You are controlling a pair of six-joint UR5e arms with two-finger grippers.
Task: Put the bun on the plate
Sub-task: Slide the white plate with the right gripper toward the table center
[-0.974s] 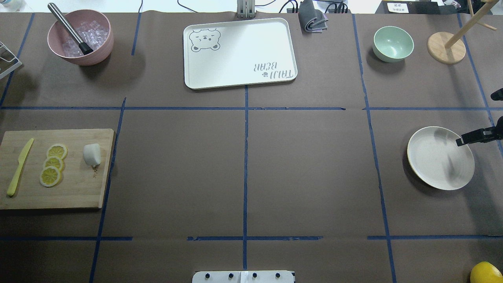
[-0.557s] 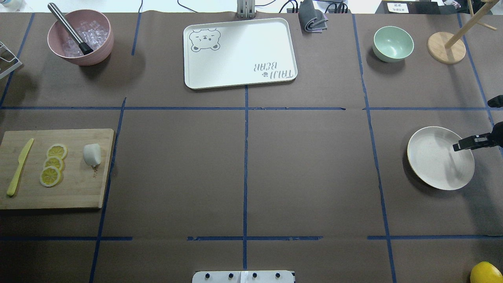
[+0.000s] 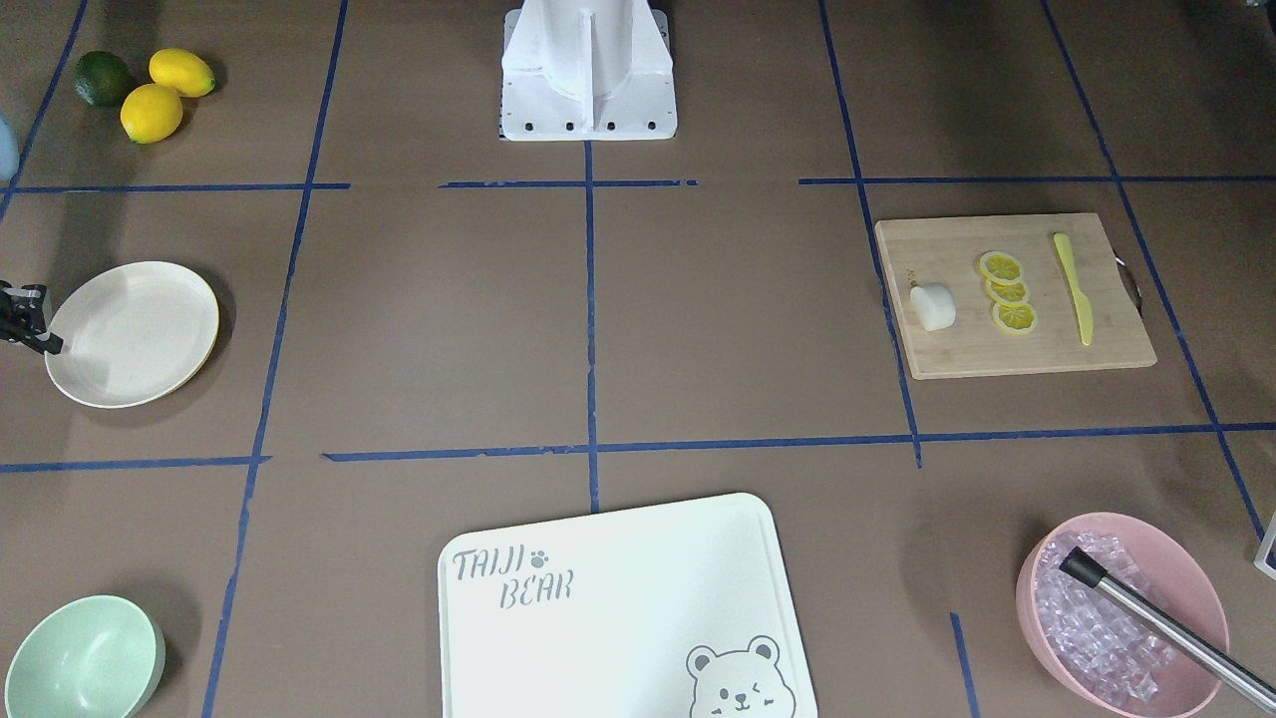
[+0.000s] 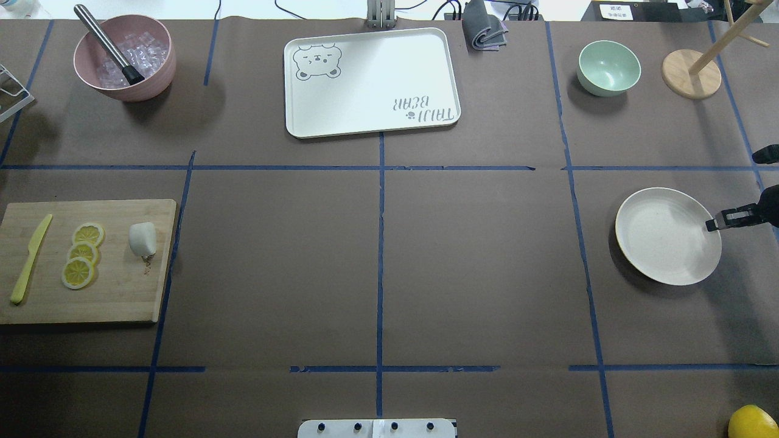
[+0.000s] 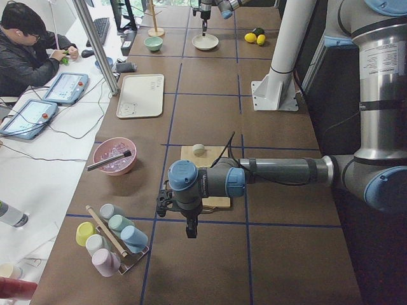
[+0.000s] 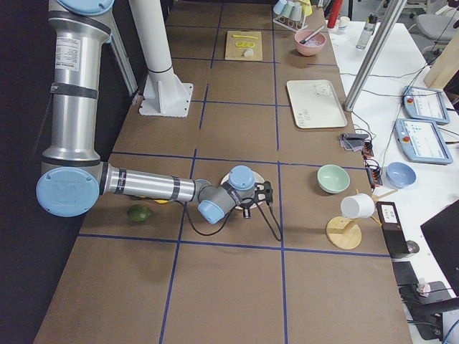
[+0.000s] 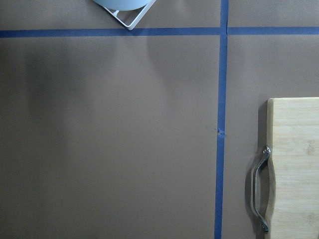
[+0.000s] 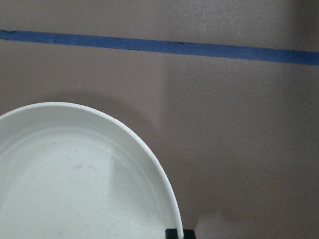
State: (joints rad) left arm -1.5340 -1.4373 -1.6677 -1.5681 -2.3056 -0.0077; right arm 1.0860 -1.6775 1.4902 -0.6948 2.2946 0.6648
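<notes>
We see a brown table [image 4: 475,261] crossed by blue tape lines [image 4: 380,243]. The bun [image 4: 143,238] lies on a wooden board [image 4: 122,292] at the table's left end. It is just beside three lemon slices [image 4: 82,254], and a yellow knife [image 4: 30,258] lies on their other side.

The plate [image 4: 663,237] sits at the right end, well apart from the bun. The right gripper [image 4: 711,225] meets the plate's rim on the side away from the bun. In the wrist view its dark fingertips [image 8: 172,234] sit at the rim, one on each side as far as we can make out. The jaws therefore appear closed narrowly on the rim.

The left gripper [image 5: 191,234] hangs pointing down near the board's end. It shows only in a side view, so we cannot tell how its jaws stand.

At the far edge, a cream tray [image 4: 371,85] bears a bear's face and the words "TAIJI BEAR".
</notes>
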